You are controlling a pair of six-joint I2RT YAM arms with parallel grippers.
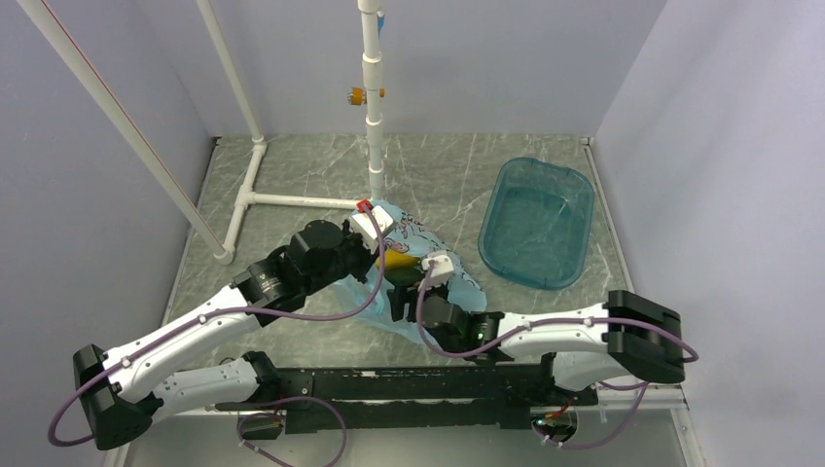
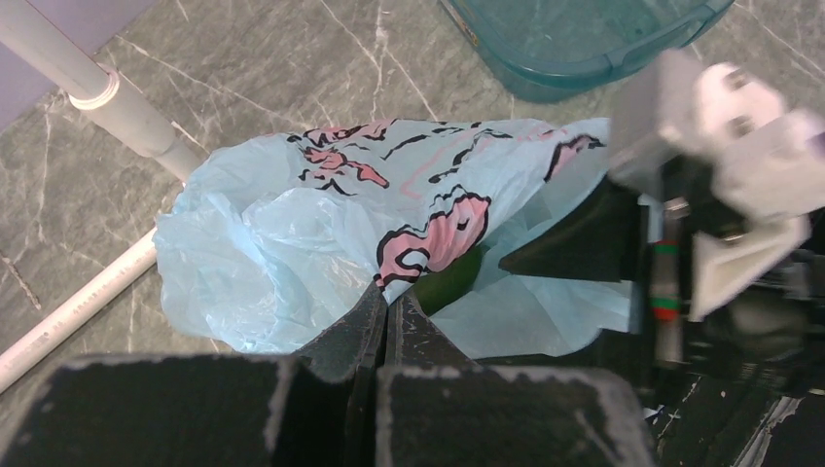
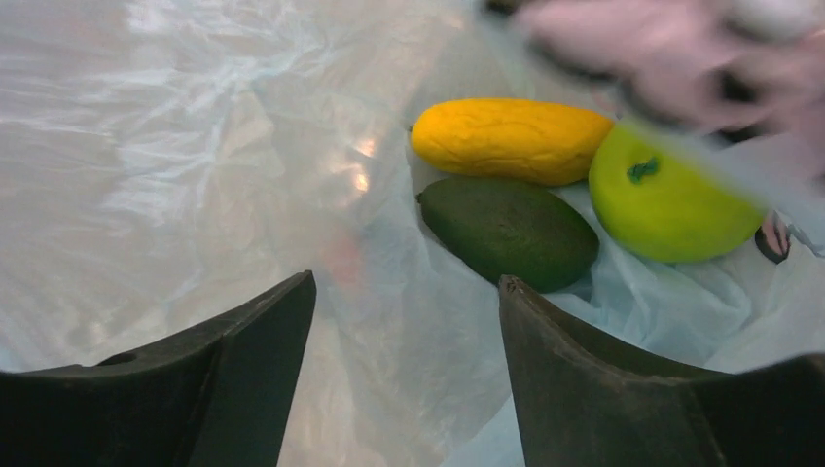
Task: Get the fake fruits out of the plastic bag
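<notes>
Nothing is removed yet: all 3 fake fruits (image 3: 511, 232) are seen inside the plastic bag (image 2: 292, 243), mid-frame on the tabletop (image 1: 321, 175), its edge clamped by the left jaws, right jaws held apart.

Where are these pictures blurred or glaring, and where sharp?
Right wrist view: the three fake fruits are sharp; glare lies on the plastic bag at left; the pink patch at top right is blurred. Left wrist view: the print is sharp, the right arm's white part blurred. Top view: even light.
</notes>
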